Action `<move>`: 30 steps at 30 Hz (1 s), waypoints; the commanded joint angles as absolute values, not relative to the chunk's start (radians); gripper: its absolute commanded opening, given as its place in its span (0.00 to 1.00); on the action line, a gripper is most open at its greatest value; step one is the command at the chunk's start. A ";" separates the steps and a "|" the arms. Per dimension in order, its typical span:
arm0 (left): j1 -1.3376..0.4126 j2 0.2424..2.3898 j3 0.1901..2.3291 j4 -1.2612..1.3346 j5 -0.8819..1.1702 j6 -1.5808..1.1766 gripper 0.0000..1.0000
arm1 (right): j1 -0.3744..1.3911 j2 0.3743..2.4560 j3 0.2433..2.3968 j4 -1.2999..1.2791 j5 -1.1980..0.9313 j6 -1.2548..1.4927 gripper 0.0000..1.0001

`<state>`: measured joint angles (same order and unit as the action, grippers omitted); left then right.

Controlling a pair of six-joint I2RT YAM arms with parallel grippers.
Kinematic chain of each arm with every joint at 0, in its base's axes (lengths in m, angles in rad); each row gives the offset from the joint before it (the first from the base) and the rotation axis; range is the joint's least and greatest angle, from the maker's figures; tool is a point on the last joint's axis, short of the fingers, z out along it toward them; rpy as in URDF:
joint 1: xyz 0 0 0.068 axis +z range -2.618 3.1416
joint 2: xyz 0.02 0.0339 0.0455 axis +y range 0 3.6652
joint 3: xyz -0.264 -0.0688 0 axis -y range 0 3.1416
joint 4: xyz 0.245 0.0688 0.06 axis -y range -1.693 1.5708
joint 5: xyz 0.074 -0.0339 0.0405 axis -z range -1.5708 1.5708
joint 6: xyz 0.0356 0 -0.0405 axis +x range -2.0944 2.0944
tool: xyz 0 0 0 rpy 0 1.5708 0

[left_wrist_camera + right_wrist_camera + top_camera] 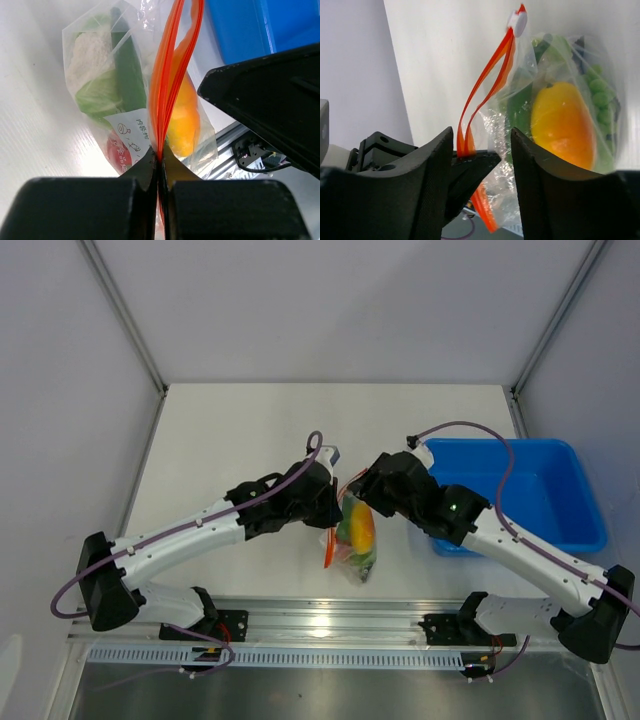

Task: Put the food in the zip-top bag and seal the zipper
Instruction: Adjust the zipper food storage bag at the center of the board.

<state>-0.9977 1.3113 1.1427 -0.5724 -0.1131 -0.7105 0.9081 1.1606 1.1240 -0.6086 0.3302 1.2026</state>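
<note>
Orange-red, the zipper (167, 75) is what the coming move turns on. The left hand (160, 165) is clamped partway along it, its fingers pressed together with the strip between them. From that pinch the strip runs straight away from the left hand. Its two halves part into a narrow loop, so the mouth is not closed along its length. A white slider (518, 21) sits at the far end.

The right hand (482, 137) has its fingers apart and grips nothing. It straddles the zipper at the pinch, just beside the left fingertip, so the open loop lies ahead of it towards the slider.

The food (562, 125) is already inside the bag (100, 75): a yellow-orange fruit, green pieces and a red bit show through the plastic. In the top view the bag lies between the two hands, near the front edge of the worktop (230, 430). Whether it rests there or hangs from the pinch cannot be told.

Sealing looks like the right hand's job, since it is free and lined up with the strip's long axis. For now, though, it draws back from the bag with its fingers open, while the left hand acts as the anchor.
</note>
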 commanded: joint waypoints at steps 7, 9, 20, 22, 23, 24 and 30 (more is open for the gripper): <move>-0.983 1.261 1.203 -0.575 -0.005 -0.594 0.01 | 0.637 1.020 1.105 -0.552 -0.042 0.751 0.99; -0.960 1.252 1.210 -0.584 0.052 -0.569 0.01 | 0.566 0.982 1.063 -0.549 -0.110 0.678 0.99; -0.844 1.189 1.201 -0.610 0.359 -0.466 0.00 | 0.422 0.865 0.896 -0.425 -0.613 0.417 0.90; -0.835 1.171 1.183 -0.604 0.403 -0.453 0.01 | 0.420 0.851 0.867 -0.394 -0.661 0.416 0.84; -0.828 1.161 1.174 -0.595 0.423 -0.449 0.01 | 0.422 0.842 0.844 -0.378 -0.664 0.413 0.82; -0.824 1.154 1.160 -0.583 0.442 -0.445 0.01 | 0.420 0.824 0.835 -0.373 -0.666 0.408 0.80; -0.813 1.141 1.146 -0.606 0.503 -0.419 0.01 | 0.420 0.821 0.796 -0.353 -0.703 0.394 0.71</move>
